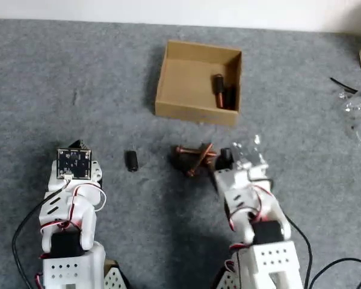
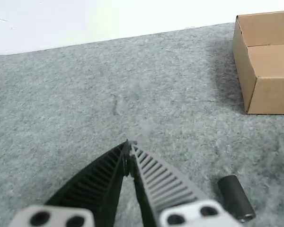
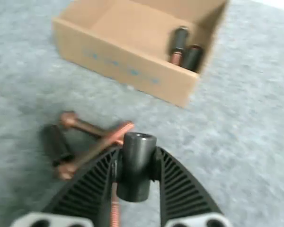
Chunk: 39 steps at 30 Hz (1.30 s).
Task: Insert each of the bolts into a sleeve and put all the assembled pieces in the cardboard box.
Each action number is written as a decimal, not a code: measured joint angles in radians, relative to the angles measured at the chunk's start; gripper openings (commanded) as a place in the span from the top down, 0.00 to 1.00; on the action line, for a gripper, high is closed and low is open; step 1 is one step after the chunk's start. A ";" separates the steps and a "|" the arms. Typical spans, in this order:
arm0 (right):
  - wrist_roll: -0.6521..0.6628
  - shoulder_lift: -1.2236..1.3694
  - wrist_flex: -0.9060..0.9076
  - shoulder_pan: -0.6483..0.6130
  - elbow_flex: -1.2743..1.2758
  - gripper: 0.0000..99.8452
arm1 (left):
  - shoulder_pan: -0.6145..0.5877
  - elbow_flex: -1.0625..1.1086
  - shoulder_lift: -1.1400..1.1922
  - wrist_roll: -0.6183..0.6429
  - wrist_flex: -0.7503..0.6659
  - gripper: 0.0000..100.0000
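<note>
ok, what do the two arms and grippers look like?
Left arm and right arm: white plastic shells, black servos, red-white-black wire loops, trailing black cables. Left gripper and right gripper: dark ribbed wedge fingers on white mounts.

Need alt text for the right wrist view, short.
The right gripper clamps a black sleeve, open end toward the camera, over grey carpet. Just beyond lie crossed copper bolts beside a second sleeve, and farther off the box holds two dark pieces in one corner.

Faint blue marks (image 3: 114, 64) on cardboard box (image 3: 71, 38) side, nothing legible
</note>
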 measured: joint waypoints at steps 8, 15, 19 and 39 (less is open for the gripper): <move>0.003 -0.379 0.278 0.124 0.094 0.99 | 0.000 0.000 0.000 0.000 0.000 0.99; 0.008 -0.402 0.393 0.190 0.094 0.99 | 0.000 0.000 0.000 0.000 0.000 0.99; 0.008 -0.404 0.393 0.196 0.112 0.99 | 0.003 0.000 0.000 0.000 0.000 0.99; 0.009 -0.402 0.253 0.198 0.158 0.99 | 0.465 -0.786 0.976 -0.161 0.132 0.99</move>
